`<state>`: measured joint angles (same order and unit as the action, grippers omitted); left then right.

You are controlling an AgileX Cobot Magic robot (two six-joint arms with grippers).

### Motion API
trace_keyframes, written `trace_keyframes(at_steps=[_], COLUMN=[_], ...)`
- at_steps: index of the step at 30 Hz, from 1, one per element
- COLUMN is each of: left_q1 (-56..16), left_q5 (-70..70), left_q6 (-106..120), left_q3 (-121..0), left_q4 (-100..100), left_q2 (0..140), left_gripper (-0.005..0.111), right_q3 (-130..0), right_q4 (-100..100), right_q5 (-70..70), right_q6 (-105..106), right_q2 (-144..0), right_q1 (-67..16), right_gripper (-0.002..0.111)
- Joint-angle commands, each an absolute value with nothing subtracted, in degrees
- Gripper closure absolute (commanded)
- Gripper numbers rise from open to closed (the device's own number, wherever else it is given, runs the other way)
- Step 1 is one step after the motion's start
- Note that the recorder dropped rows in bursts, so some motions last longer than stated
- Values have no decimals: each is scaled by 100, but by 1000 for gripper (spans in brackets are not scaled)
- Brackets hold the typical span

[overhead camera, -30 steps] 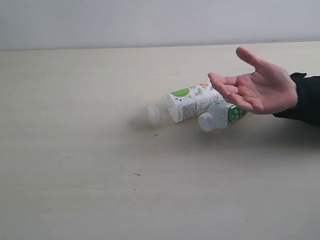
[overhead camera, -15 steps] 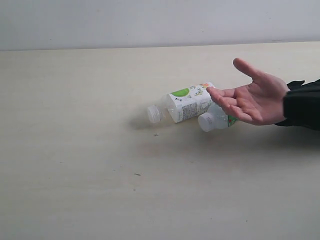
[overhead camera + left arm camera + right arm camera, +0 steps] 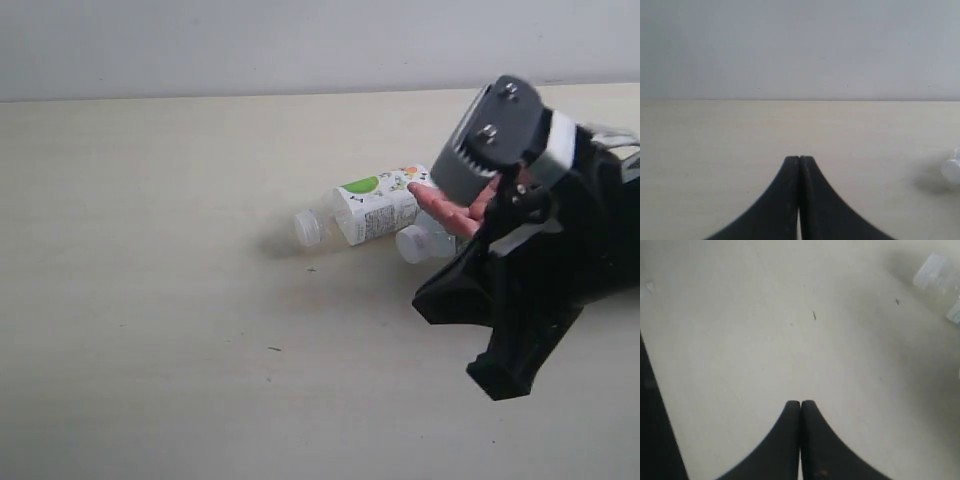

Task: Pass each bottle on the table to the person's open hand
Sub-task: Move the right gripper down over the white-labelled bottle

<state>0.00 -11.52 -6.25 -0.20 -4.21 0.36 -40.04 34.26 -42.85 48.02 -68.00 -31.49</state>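
while the right tool [image 3: 800,407] is hanging pressed together and empty, it is needing to spread before reaching the white-labelled bottle [image 3: 378,208] ahead.

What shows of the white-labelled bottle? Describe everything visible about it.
The white-labelled bottle lies on its side on the table, with its pale cap pointing left in the exterior view. The neck is clear plastic. A white wrap label with a green leaf shape, small dark print and little coloured pictures covers the body. A second bottle lies close against its far end, and whether they touch cannot be told. The fingertips of the person's open hand overlap that end in the view, hiding the base. Nothing grips it.
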Motion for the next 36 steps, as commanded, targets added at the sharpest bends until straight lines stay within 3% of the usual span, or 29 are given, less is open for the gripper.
trace_keyframes(at_steps=[1, 6, 16, 22, 30, 36], left_q1=[0, 0, 0, 0, 0, 0], left_q5=[-1138, -1138, -1138, -1138, -1138, -1138], left_q6=[-626, -626, -626, -626, -626, -626], left_q3=[0, 0, 0, 0, 0, 0], left_q4=[-436, -436, -436, -436, -436, -436], left_q2=[0, 0, 0, 0, 0, 0], left_gripper=[107, 107, 107, 107, 107, 107], right_q3=[-4045, -4045, -4045, -4045, -4045, -4045], right_q4=[1853, -70, -3261, -5197, -5729, -6752], right_q5=[-3771, -3297, -2746, -2742, -2665, -2665], right_q6=[3938, 3019, 1864, 508, 242, -602], right_q2=[-7352, -7789, -8629, -9024, -9429, -9676], right_q1=[-3535, -4004, -4713, -4727, -4727, -4727], right_gripper=[108, 101, 99, 79, 47, 43])
